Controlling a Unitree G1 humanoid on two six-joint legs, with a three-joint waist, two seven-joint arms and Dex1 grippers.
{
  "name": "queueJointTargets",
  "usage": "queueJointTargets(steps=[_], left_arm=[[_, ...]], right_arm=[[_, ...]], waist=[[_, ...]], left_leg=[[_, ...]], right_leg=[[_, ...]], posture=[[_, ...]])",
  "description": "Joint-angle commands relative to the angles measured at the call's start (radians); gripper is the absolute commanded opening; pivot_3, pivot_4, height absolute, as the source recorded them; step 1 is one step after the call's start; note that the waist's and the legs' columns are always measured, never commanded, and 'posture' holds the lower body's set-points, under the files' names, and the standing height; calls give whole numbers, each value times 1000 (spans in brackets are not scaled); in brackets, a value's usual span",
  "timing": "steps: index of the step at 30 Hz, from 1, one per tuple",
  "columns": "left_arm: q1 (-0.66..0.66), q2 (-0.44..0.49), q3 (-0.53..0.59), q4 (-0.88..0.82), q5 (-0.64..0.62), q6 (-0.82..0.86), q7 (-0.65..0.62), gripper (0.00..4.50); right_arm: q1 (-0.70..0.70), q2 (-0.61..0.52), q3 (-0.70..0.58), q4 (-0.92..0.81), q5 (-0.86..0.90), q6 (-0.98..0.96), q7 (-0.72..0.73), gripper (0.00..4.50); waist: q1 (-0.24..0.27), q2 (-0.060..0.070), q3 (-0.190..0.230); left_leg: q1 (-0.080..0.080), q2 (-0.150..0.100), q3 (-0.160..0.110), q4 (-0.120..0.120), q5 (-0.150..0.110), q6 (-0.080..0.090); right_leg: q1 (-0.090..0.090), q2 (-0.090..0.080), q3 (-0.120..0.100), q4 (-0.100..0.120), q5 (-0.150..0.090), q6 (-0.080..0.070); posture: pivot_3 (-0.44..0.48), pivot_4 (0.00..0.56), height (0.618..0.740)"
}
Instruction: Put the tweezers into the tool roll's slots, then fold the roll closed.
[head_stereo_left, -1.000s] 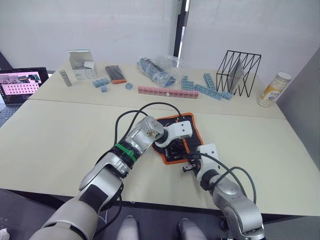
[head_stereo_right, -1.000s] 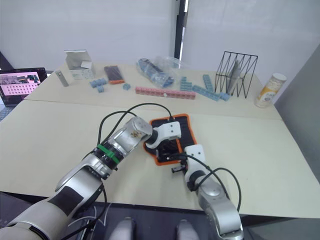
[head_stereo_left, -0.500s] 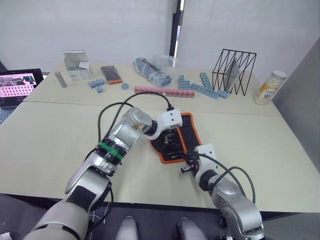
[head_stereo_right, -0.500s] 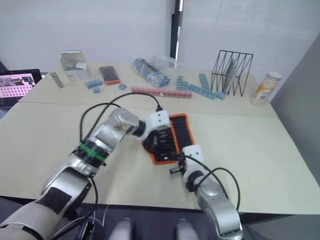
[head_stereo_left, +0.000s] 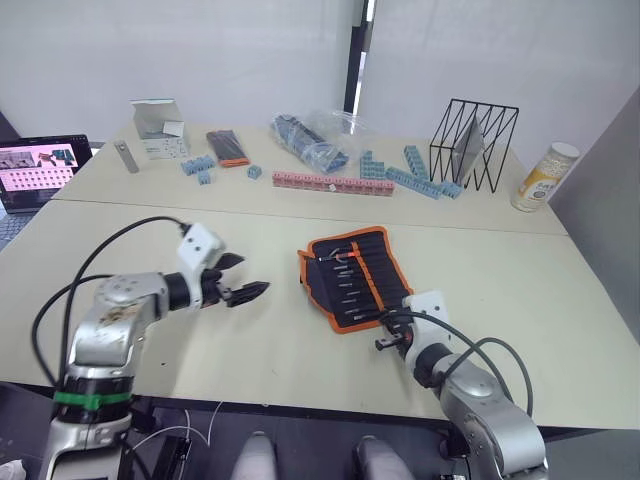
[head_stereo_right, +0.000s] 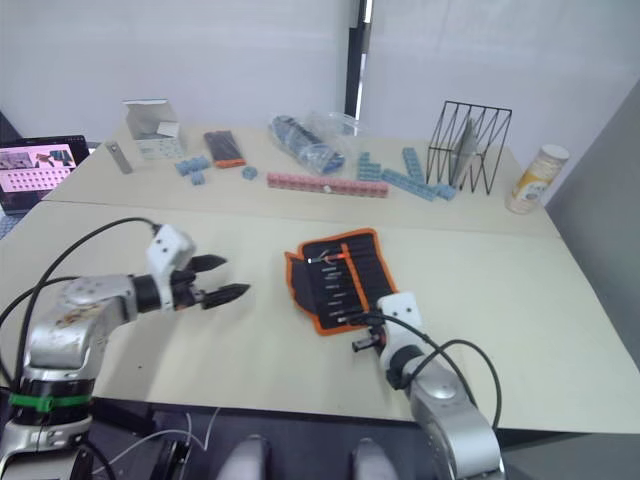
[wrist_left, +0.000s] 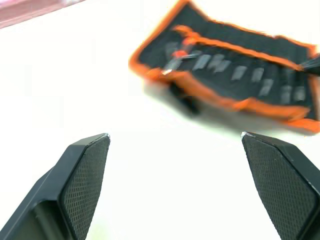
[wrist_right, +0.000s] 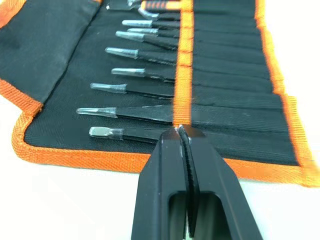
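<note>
Left gripper (wrist_left: 175, 145) hanging wide open above pale table (wrist_left: 100, 75); tool roll (wrist_left: 235, 75) lying unfolded ahead, tweezers (wrist_left: 240, 72) sitting in slots.

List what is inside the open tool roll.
The tool roll lies open, a row of tweezers tucked in its slots, clear-capped tips poking out beside the orange centre strip. Their handles are covered by the slot fabric. An orange-marked tool sits at one end.

Silver arms, green band on left forearm, black cables, white wrist housings, black textured pincer fingers (wrist_left: 85, 175).
</note>
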Motion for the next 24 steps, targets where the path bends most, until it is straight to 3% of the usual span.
queueJointTargets(steps=[1,6,10,17,24], left_arm=[[66,4,103,-35,-70,-81,20,4500],[175,49,203,-28,-149,-156,-19,4500],[233,103,251,-4,-204,-186,-73,4500],[264,114,237,33,-210,-265,-61,4500],[295,127,221,15,-220,-271,-39,4500]], right_arm=[[27,-5,-71,-87,41,-78,26,1484],[55,-34,-166,-125,120,-121,91,3250],[59,-68,-51,-155,130,-118,144,4476],[-50,23,276,42,-88,-280,55,4476],[-168,64,371,242,-262,-363,-20,4476]], waist=[[-1,0,0],[-5,0,0],[-7,0,0],[-10,-1,0],[-4,-3,1]], left_leg=[[0,0,0,0,0,0],[1,1,0,0,0,0],[1,2,1,0,0,0],[1,3,4,0,0,0],[-2,4,6,0,0,0]], right_leg=[[0,0,0,0,0,0],[0,0,0,0,0,-1],[-1,0,0,1,0,-2],[-5,0,0,1,-1,-3],[-8,0,0,2,0,-4]], posture=[[0,150,663],[0,150,663],[0,150,663],[0,150,663],[0,150,663]])
